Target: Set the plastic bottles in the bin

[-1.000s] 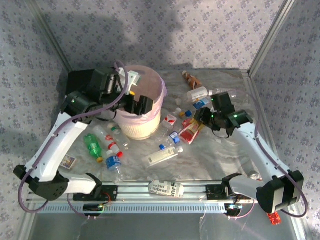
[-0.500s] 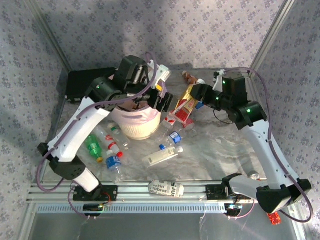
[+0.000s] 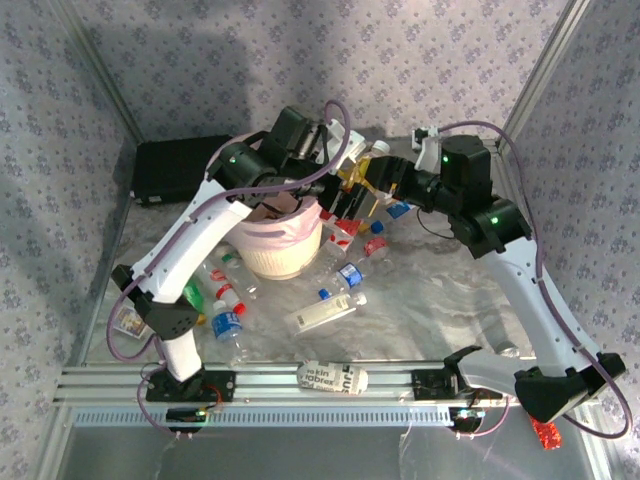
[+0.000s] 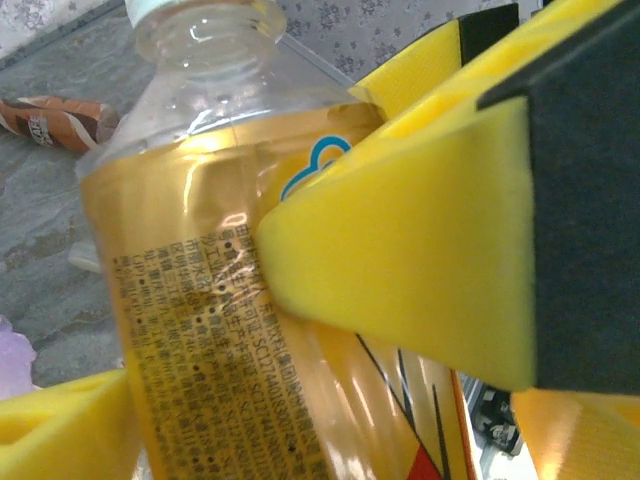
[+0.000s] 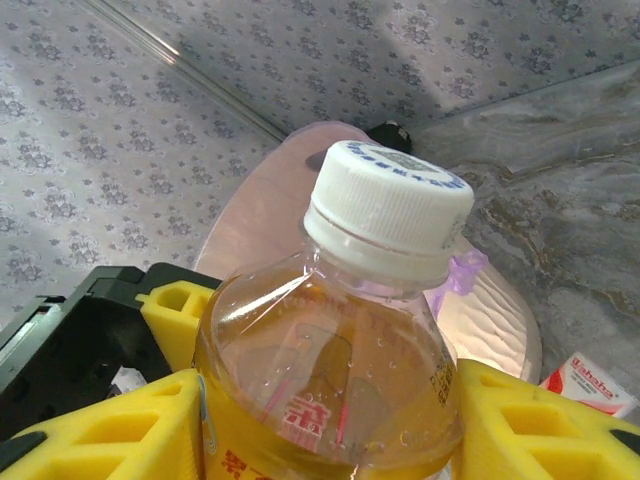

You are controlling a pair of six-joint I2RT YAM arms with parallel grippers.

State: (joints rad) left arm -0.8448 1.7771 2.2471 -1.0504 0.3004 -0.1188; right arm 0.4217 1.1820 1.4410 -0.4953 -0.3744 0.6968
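Flower-patterned grey walls are enclosing the mottled grey counter [image 3: 440, 300], where the pale pink bin [image 3: 285, 255] is standing left of centre in the overhead view. Just beside its right rim, in the upper middle of that frame, the yellow-labelled bottle [image 5: 330, 400] is hanging clear of the counter. The right jaws are clamping it below its white cap [image 5: 390, 205]. The left jaws are straddling its body, one yellow pad [image 4: 400, 260] touching the label; whether they are gripping cannot be told. Other bottles [image 3: 350, 275] are lying on the counter beside the bin.
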